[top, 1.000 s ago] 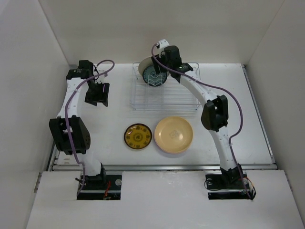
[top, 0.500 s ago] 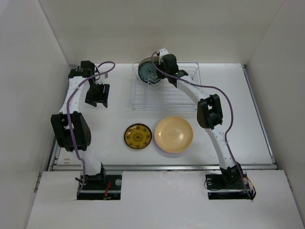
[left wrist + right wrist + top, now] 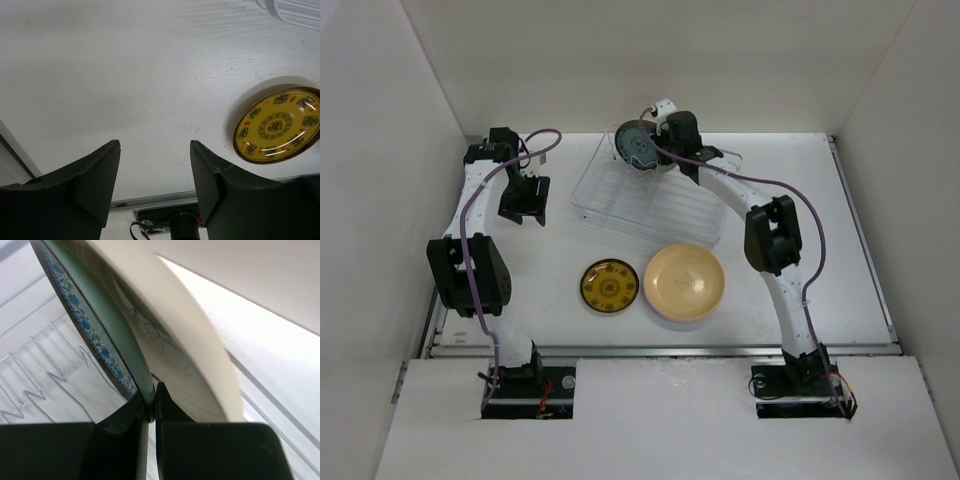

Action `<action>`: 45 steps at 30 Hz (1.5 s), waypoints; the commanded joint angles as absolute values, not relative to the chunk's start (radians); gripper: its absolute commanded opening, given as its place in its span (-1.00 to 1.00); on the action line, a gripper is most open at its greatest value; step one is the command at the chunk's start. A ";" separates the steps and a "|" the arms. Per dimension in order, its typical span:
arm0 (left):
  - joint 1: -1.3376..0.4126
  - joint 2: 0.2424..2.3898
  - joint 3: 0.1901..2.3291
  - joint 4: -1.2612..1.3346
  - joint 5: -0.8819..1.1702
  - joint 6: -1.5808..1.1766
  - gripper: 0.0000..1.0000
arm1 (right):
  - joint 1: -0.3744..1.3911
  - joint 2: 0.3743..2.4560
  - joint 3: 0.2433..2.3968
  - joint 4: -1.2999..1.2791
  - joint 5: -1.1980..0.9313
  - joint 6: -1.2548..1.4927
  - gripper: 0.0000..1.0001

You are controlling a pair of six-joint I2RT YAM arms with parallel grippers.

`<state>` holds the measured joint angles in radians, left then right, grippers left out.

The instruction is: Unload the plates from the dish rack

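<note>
1. The right gripper (image 3: 151, 407) is clenched on the lower rim of a green plate (image 3: 116, 337) with a blue-patterned face. The plate stands on edge at the far end of the dish rack (image 3: 650, 205), upper centre of the overhead view.
2. The plate looks like glazed ceramic: stiff, fairly heavy for a two-finger pinch, slick, and likely to chip if knocked. A hold this thin on the rim gives little purchase, so the plate may swing or slip. A deeper bite on the rim and a straight lift clear of the prongs (image 3: 37, 387) seem the safer course.
3. A cream plate (image 3: 172, 342) leans just behind the green one. Whether the two touch cannot be told from the wrist view, but the jaws have caught only the green one.
4. The rack is light wire and sits askew on the table (image 3: 800, 200). If the plate snags a prong, the rack probably rides along with it.
5. The left gripper (image 3: 155, 145) hovers over bare table at the left of the overhead view, jaws released and holding nothing.
6. Two plates lie flat at lower centre, in front of the rack: a mustard plate (image 3: 609, 285) and a tan-yellow plate (image 3: 684, 282), just beside each other. Any set-down spot has to steer around them.
</note>
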<state>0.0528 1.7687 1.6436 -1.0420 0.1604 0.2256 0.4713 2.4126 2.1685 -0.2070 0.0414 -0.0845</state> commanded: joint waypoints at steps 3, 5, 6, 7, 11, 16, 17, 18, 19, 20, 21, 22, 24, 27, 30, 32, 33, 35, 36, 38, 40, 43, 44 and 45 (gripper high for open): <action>0.054 1.761 1.660 -1.068 0.170 0.218 0.10 | 0.469 2.240 2.148 -0.072 0.074 -0.092 -1.00; 0.054 1.761 1.660 -1.058 0.181 0.218 0.10 | 0.469 2.230 2.135 -0.072 0.074 -0.101 -1.00; 0.054 1.761 1.660 -1.058 0.181 0.218 0.10 | 0.479 2.218 2.125 -0.072 0.074 -0.101 -1.00; 0.054 1.761 1.660 -1.058 0.190 0.218 0.10 | 0.479 2.209 2.125 -0.072 0.074 -0.101 -1.00; 0.054 1.761 1.660 -1.058 0.210 0.218 0.10 | 0.498 2.189 2.115 -0.100 0.074 -0.121 -1.00; 0.054 1.828 1.816 -1.068 0.297 0.218 0.10 | 0.532 2.112 2.077 -0.179 0.046 -0.132 -1.00; 0.054 1.850 1.859 -1.068 0.326 0.218 0.10 | 0.532 2.080 2.077 -0.201 0.026 -0.132 -1.00; 0.054 1.871 1.941 -1.068 0.365 0.218 0.10 | 0.532 2.063 2.065 -0.225 0.005 -0.099 -1.00; 0.054 1.893 1.981 -1.068 0.365 0.203 0.10 | 0.532 2.047 2.065 -0.251 -0.020 -0.081 -1.00; 0.054 1.935 2.017 -1.077 0.365 0.169 0.10 | 0.532 2.011 2.040 -0.308 -0.082 -0.063 -1.00; 0.054 1.953 2.067 -1.077 0.374 0.152 0.10 | 0.532 1.993 2.028 -0.336 -0.122 -0.031 -1.00; 0.054 1.965 2.080 -1.068 0.374 0.137 0.10 | 0.541 1.974 2.011 -0.362 -0.167 -0.014 -1.00; 0.054 1.979 2.080 -1.030 0.374 0.092 0.10 | 0.541 1.915 1.938 -0.419 -0.299 0.014 -1.00; 0.054 2.003 2.069 -0.937 0.437 0.060 0.10 | 0.563 1.869 1.831 -0.498 -0.438 0.051 -1.00; 0.043 2.034 2.097 -0.864 0.457 0.012 0.10 | 0.603 1.858 1.757 -0.633 -0.506 0.051 -1.00; 0.014 2.055 2.137 -0.844 0.457 0.002 0.10 | 0.618 1.858 1.708 -0.650 -0.561 0.051 -1.00; 0.014 2.068 2.149 -0.827 0.466 -0.012 0.08 | 0.627 1.858 1.685 -0.661 -0.583 0.051 -1.00; -0.009 2.100 2.170 -0.789 0.480 -0.031 0.08 | 0.666 1.858 1.645 -0.661 -0.571 0.051 -1.00; -0.009 2.109 2.171 -0.775 0.489 -0.058 0.08 | 0.679 1.858 1.644 -0.661 -0.549 0.051 -1.00; -0.029 2.137 2.171 -0.752 0.489 -0.069 0.08 | 0.706 1.885 1.644 -0.670 -0.515 0.051 -1.00; -0.044 2.155 2.189 -0.752 0.499 -0.078 0.08 | 0.723 1.913 1.655 -0.682 -0.515 0.051 -1.00; -0.077 2.175 2.189 -0.761 0.479 -0.054 0.08 | 0.746 1.960 1.678 -0.712 -0.493 0.060 -1.00; -0.077 2.186 2.189 -0.761 0.463 -0.054 0.08 | 0.756 1.970 1.678 -0.722 -0.482 0.060 -1.00; -0.089 2.186 2.189 -0.773 0.463 -0.040 0.08 | 0.767 1.986 1.678 -0.723 -0.473 0.060 -1.00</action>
